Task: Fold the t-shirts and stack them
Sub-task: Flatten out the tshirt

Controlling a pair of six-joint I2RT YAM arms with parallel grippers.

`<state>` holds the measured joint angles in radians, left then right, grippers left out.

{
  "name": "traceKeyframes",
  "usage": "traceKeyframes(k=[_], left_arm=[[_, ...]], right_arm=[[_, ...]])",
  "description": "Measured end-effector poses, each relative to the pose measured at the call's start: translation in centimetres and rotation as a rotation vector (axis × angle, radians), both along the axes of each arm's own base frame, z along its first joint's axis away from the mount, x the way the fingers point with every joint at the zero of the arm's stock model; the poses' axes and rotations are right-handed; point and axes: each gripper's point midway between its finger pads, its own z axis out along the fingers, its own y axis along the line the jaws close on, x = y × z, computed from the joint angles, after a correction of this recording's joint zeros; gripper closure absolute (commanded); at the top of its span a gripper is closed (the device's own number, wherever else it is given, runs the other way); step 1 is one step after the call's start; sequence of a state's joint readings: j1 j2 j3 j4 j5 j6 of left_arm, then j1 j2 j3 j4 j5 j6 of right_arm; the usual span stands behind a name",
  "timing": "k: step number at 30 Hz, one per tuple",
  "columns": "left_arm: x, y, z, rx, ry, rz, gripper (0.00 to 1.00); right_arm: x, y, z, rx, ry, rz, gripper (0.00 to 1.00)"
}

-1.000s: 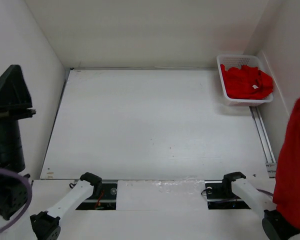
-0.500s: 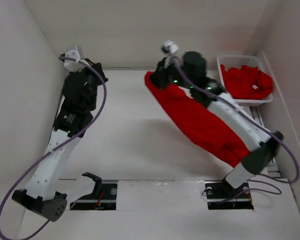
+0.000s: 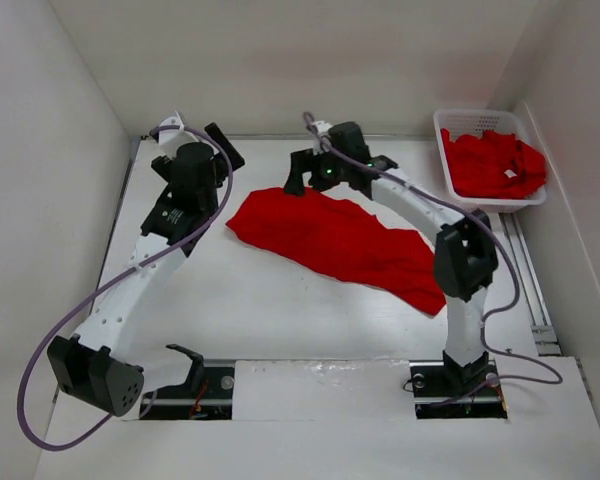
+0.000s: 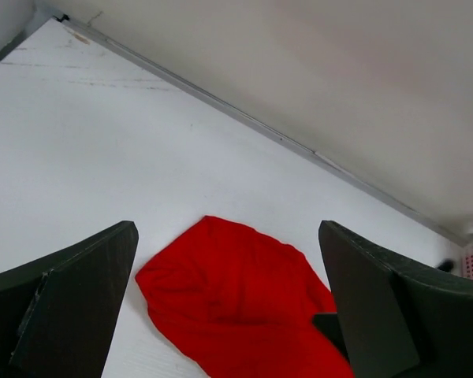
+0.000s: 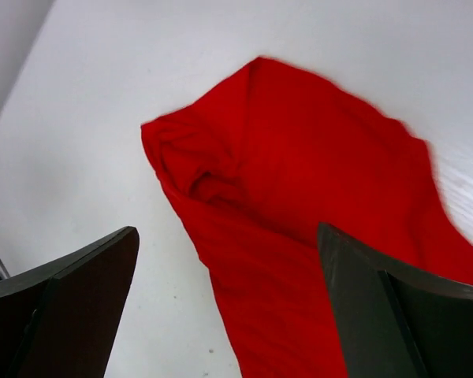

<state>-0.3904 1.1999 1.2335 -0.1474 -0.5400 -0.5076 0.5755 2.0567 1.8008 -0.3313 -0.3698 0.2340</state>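
Currently one red t-shirt (image 3: 335,240) lies spread on the table (image 3: 280,320), running as a long diagonal band from left of centre on the far side down toward the near right. The cloth is rumpled, not folded. Its far-left end shows a bunched crease in the right wrist view.

Right gripper (image 3: 337,172): positioned over the far edge of that shirt, near its far-left end. The jaws stand fully apart. The right wrist view shows both dark fingers (image 5: 71,299) at the lower corners of the frame, with the shirt lying on the table between and beyond them. No cloth is caught on either finger. Nothing is held.

Left gripper (image 3: 202,160): positioned over the far-left part of the table, just beyond the shirt's left tip and clear of it. The jaws are likewise spread wide. The left wrist view looks along the table toward the far wall (image 4: 299,63). The shirt's rounded end lies flat in the gap seen between the two fingers, ahead of them and not touching. Nothing is held.

Other t-shirts (image 3: 495,165): a heaped red pile inside the white slotted basket (image 3: 445,150) at the far-right corner, well apart from both grippers and from the spread shirt. One small white tag shows on the pile.
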Motion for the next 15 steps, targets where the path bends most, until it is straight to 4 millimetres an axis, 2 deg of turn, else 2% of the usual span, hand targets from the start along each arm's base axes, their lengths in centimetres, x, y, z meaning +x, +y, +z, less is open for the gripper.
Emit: traceKeyframes(k=[4, 7, 10, 12, 15], left_arm=[[0.8, -1.4, -1.2, -0.004, 0.028, -0.061, 0.00], [2.2, -3.5, -3.4, 0.021, 0.085, -0.125, 0.00], [4.4, -8.1, -6.2, 0.069, 0.166, -0.238, 0.00], [5.8, -12.0, -7.8, 0.110, 0.210, -0.319, 0.00], [6.9, -19.5, -10.0, 0.197, 0.262, -0.456, 0.00]], right_arm=[[1.2, -6.8, 5.3, 0.079, -0.048, -0.159, 0.00], [1.2, -13.4, 7.7, 0.125, -0.068, -0.326, 0.00], [0.5, -20.0, 7.5, 0.132, -0.064, -0.534, 0.00], [-0.9, -23.8, 6.1, 0.101, -0.036, -0.683, 0.00], [-3.6, -28.6, 3.8, 0.061, 0.030, -0.874, 0.00]])
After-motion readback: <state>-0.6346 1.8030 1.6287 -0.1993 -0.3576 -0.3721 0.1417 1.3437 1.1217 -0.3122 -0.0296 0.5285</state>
